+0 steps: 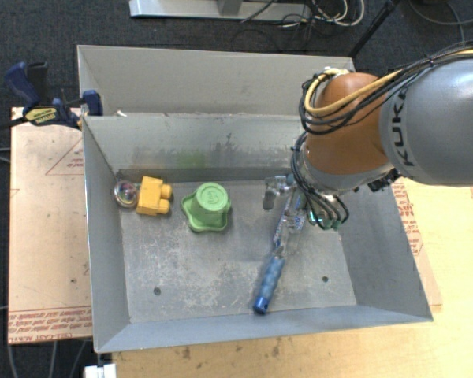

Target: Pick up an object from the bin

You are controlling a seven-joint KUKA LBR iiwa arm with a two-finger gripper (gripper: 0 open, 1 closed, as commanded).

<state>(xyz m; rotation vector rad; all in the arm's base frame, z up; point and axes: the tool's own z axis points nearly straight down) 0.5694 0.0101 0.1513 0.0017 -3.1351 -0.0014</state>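
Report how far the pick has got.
Done: the gripper is down in the bin, at the thin end of the blue-handled tool. In hand: nothing seen lifted; the tool lies on the floor. Left: grip and raise a thing, likely this tool. The yellow block and green cap lie apart, to the left.
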